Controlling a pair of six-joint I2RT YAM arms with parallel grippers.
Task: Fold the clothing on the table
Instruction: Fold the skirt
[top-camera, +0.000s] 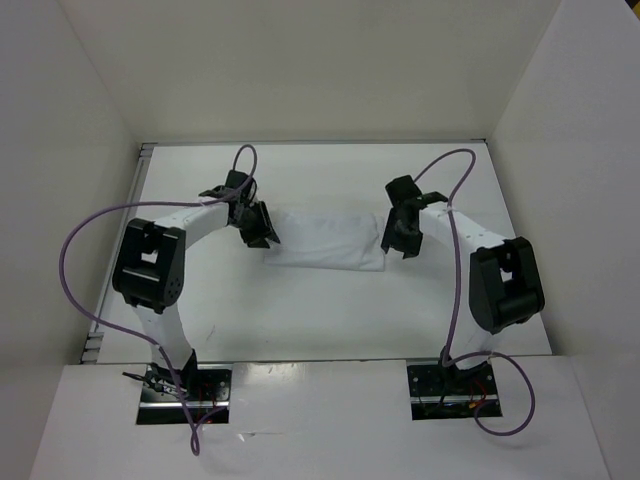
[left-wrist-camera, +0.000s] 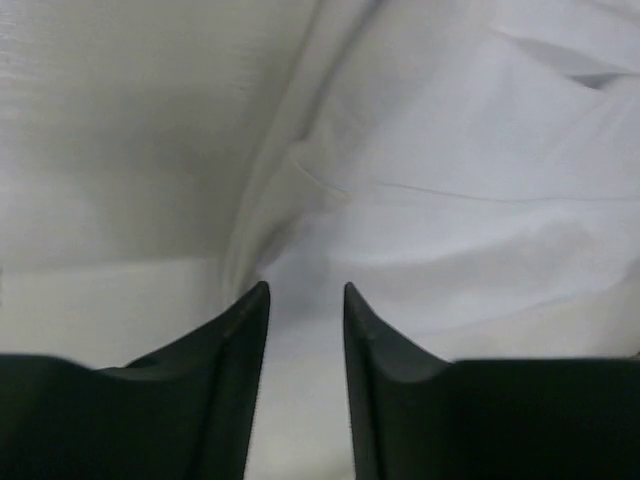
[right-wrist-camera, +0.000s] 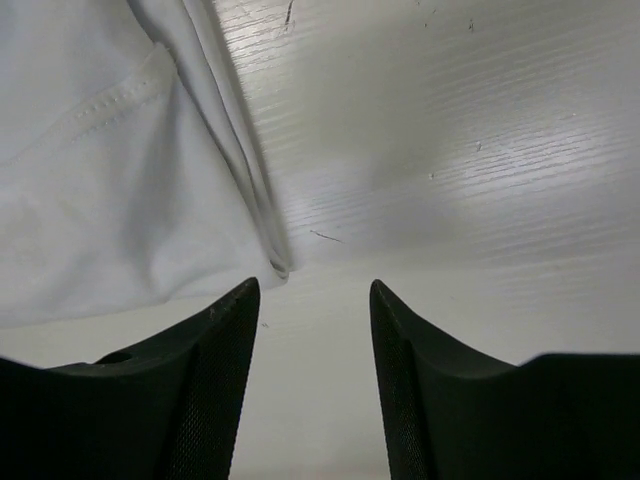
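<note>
Black fingers of my left gripper (left-wrist-camera: 306, 290) stand parted, gripping nothing, with the white clothing (left-wrist-camera: 430, 180) lying wrinkled just beyond their tips. My right gripper (right-wrist-camera: 315, 285) is spread and empty too, over the bare desk (right-wrist-camera: 450, 150), with the clothing's hemmed edge just to its left. Purple cables (top-camera: 62, 262) loop beside both arms, and white walls (top-camera: 60, 120) enclose the desk.

We see the plain white thin-fabric clothing (top-camera: 325, 240) lying as a flat, lightly creased band, long side running left to right, on the smooth matte white rectangular table (top-camera: 320, 310), towards its far half.
</note>
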